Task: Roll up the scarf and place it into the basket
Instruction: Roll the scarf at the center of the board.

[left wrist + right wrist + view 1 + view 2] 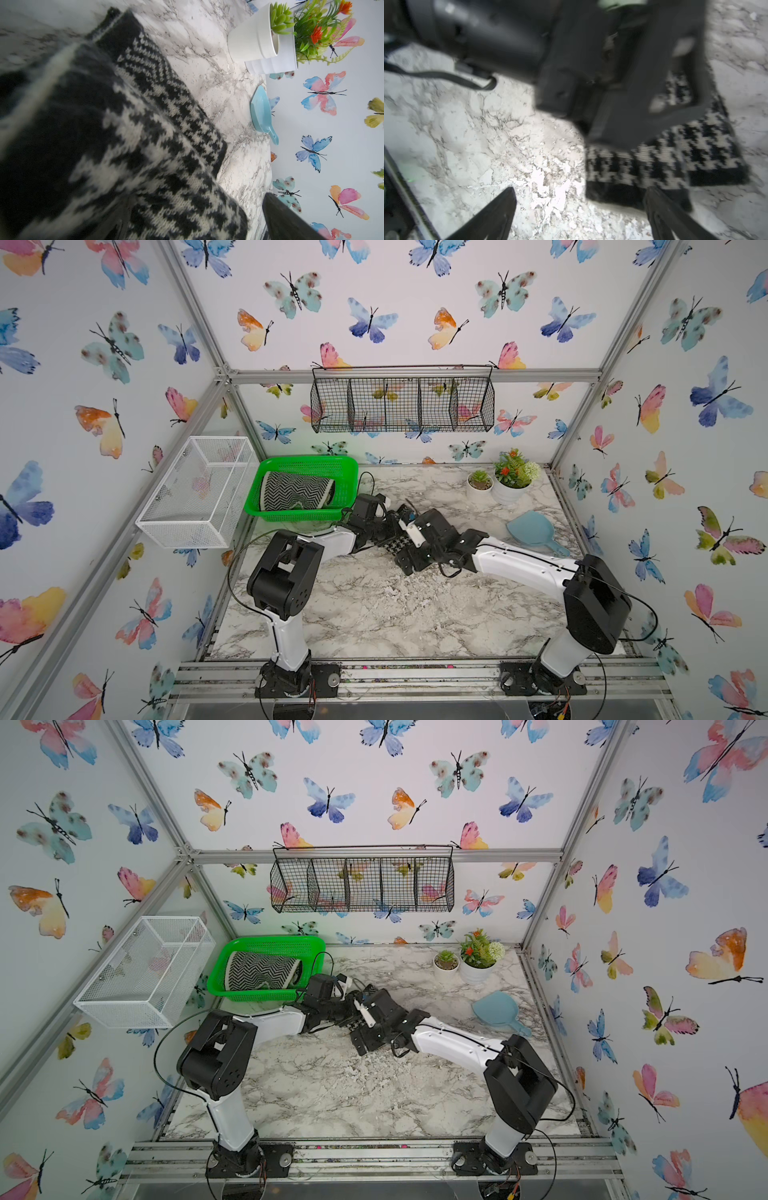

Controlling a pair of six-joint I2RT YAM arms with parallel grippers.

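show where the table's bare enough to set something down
Free: the table's front half between the arm bases, and the back strip between the basket and the small pot. Crowded: mid-table, where the left arm and right arm meet over the houndstooth scarf, and the back corner with the larger pot and blue scoop.

On the left arm (332, 540): base at 7 o'clock in both top views, upper link near upright, elbow sharply folded, forearm low and out toward 2 o'clock. On the right arm (528, 563): base at 5 o'clock, upper link leaning toward 1 o'clock, elbow high, forearm sloping down toward 10 o'clock. Wrists close together near the middle, almost touching. For the left gripper (386, 533): jaws wide apart, one finger (291, 220) clear in its wrist view. For the right gripper (581, 214): fingers (496, 214) spread wide, tips low, somewhat blurred.
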